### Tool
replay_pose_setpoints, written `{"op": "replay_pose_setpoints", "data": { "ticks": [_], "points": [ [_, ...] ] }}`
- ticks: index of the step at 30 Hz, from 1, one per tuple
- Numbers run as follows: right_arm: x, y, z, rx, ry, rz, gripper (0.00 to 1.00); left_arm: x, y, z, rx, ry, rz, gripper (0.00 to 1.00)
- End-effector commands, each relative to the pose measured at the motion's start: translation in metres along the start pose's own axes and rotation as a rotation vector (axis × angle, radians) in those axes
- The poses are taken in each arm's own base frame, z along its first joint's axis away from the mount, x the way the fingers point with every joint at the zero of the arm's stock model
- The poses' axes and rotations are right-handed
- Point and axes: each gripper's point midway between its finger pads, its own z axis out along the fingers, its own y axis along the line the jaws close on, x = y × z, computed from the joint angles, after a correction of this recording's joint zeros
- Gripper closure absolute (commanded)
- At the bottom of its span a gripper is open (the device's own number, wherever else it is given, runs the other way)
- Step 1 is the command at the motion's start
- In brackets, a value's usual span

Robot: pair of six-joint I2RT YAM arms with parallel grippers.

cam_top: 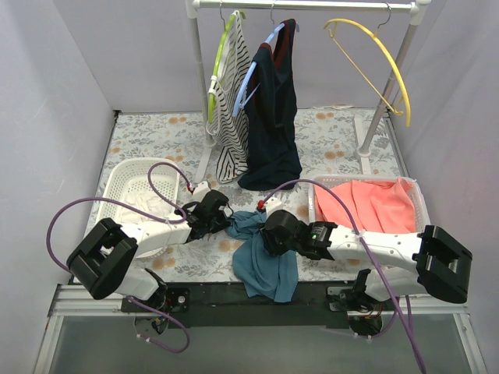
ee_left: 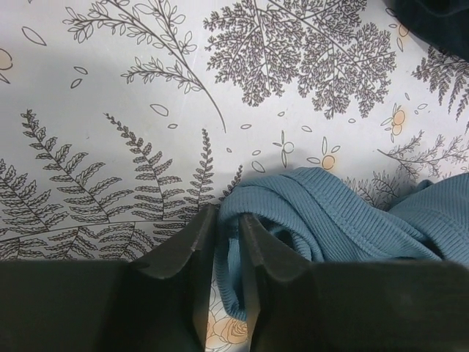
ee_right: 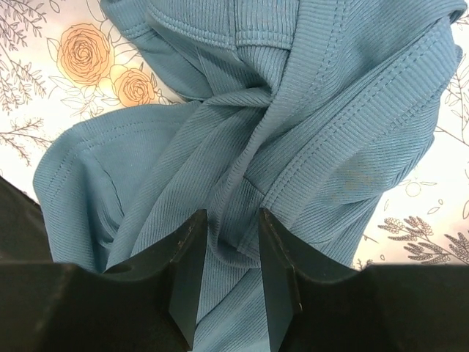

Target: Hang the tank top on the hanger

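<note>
Tank top (cam_top: 265,261) lies crumpled on the floral worktop (cam_top: 327,132) at the near edge, between my two arms. Its long axis runs from a narrow strap end at the far left to a wider bunched end toward the near edge, slightly right. My left gripper (ee_left: 227,216) is closed to a narrow gap on the ribbed strap loop at the far-left end, and the strap passes between both fingers. My right gripper (ee_right: 233,216) is partly closed on a twisted fold in the middle of the tank top, and the fabric fills the gap between the fingers. The yellow hanger (cam_top: 382,51) hangs bare on the rail (cam_top: 304,5) at the far right, well apart from the tank top. The white basket (cam_top: 129,175) on the left holds pale cloth (cam_top: 144,204). The white basket on the right (cam_top: 316,204) holds a coral garment (cam_top: 374,204).
</note>
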Motion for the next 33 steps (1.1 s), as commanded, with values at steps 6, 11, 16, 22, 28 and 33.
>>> {"op": "replay_pose_setpoints", "data": {
  "ticks": [6, 11, 16, 22, 28, 33],
  "points": [
    [-0.003, 0.015, 0.004, -0.063, -0.017, 0.027, 0.64, -0.023, -0.010, -0.008, 0.023, -0.078, 0.034, 0.94],
    [-0.002, 0.025, 0.006, -0.089, -0.009, 0.026, 0.67, -0.031, -0.015, -0.013, 0.029, -0.101, 0.053, 0.94],
    [0.002, 0.018, 0.008, -0.049, -0.001, 0.022, 0.69, -0.038, -0.018, -0.018, 0.033, -0.120, 0.068, 0.99],
    [-0.024, -0.020, -0.015, 0.155, -0.085, -0.006, 0.98, -0.084, -0.031, -0.052, 0.037, -0.265, 0.118, 1.00],
    [-0.091, -0.070, -0.096, 0.449, -0.253, -0.054, 0.99, -0.162, -0.059, -0.123, 0.080, -0.513, 0.234, 1.00],
    [-0.161, -0.096, -0.188, 0.587, -0.512, -0.003, 0.99, -0.240, -0.095, -0.220, 0.149, -0.759, 0.267, 1.00]
  ]
}}
